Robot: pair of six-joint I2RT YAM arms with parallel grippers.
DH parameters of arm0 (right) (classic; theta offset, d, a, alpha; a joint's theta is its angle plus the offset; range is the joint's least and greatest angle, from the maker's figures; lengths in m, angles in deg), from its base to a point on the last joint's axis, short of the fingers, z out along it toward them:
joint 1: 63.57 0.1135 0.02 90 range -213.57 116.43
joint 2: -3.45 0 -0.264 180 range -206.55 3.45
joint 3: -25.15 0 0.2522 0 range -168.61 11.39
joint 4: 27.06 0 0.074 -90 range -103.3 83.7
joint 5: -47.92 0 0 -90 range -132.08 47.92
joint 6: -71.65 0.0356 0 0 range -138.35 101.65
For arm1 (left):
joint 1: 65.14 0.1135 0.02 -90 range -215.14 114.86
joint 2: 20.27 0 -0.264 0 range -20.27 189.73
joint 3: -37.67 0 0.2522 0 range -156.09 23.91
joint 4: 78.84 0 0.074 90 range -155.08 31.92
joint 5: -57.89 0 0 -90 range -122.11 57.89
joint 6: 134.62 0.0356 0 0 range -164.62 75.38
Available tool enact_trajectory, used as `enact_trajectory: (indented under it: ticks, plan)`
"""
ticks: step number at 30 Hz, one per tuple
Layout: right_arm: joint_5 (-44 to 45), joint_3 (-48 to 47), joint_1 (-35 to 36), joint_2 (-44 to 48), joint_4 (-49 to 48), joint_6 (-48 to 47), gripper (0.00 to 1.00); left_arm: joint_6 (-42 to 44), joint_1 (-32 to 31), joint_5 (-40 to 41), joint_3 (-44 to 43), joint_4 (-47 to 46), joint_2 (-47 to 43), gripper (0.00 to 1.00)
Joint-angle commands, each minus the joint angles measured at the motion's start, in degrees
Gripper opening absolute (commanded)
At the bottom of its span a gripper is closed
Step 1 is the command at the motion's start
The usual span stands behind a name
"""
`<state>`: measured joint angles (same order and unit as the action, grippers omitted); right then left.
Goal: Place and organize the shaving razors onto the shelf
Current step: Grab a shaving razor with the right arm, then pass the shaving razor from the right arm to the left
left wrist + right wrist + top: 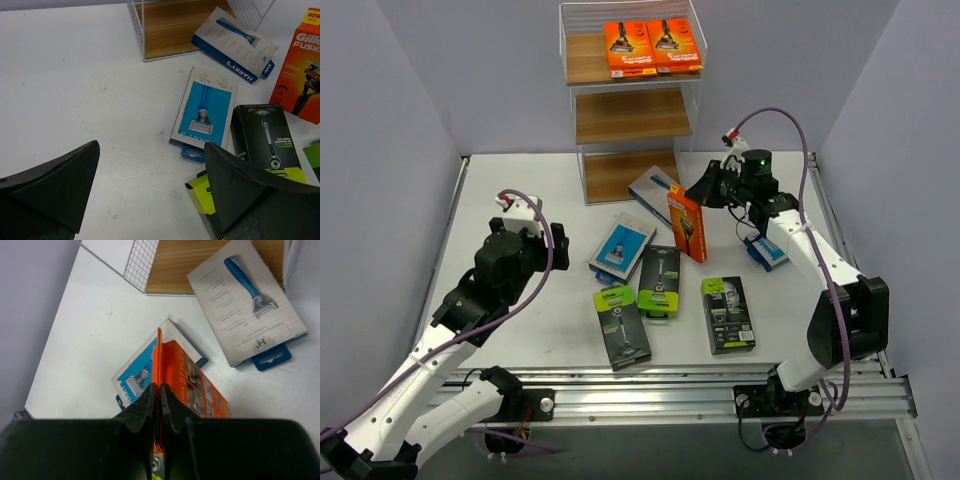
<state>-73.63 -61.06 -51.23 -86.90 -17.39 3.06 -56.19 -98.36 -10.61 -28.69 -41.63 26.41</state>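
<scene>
Right hand (pixel 160 390): clenched on the top edge of an orange pack (pixel 192 385), which stands on edge over the bench (pixel 520 190). It is near the foot of the shelf (pixel 632 118), not in it. You cannot tell whether its lower edge touches the bench.

Left hand (pixel 151 147): released, jaws wide, nothing between them, hovering over the bench left of the loose packs.

Done: two orange packs (pixel 628 48) lie side by side on the shelf's top tier, inside the wire rails. No pack lies wholly on the lower boards.

Left to do:
- The grey-and-blue pack (pixel 655 192) lies partly on the shelf's bottom board.
- The blue-and-white pack (pixel 622 248) lies flat nearer you.
- Three black-and-lime packs (pixel 658 282) lie in a loose row.
- One blue pack (pixel 768 252) is half hidden under your right arm.

Judgement: you are early in the task, with two packs shelved, one in hand and six on the bench. The held pack looks bound for the top tier with its two mates.
</scene>
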Motion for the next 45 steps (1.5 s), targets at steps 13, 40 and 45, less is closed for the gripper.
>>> enact_trajectory:
  ticks: [13,40,45]
  plan:
    - [-12.21,2.74,13.58,15.28,-10.66,6.36,0.0,2.42,0.16,-26.0,2.14,-12.78,-4.65,0.94]
    - [-33.75,15.58,18.16,24.34,-66.57,38.18,0.0,2.26,-0.1,-68.68,4.96,-22.47,-5.1,0.7]
    - [-33.75,15.93,18.16,25.31,-62.54,32.75,0.0,2.08,-0.54,-74.05,4.44,-24.06,-5.02,0.28]
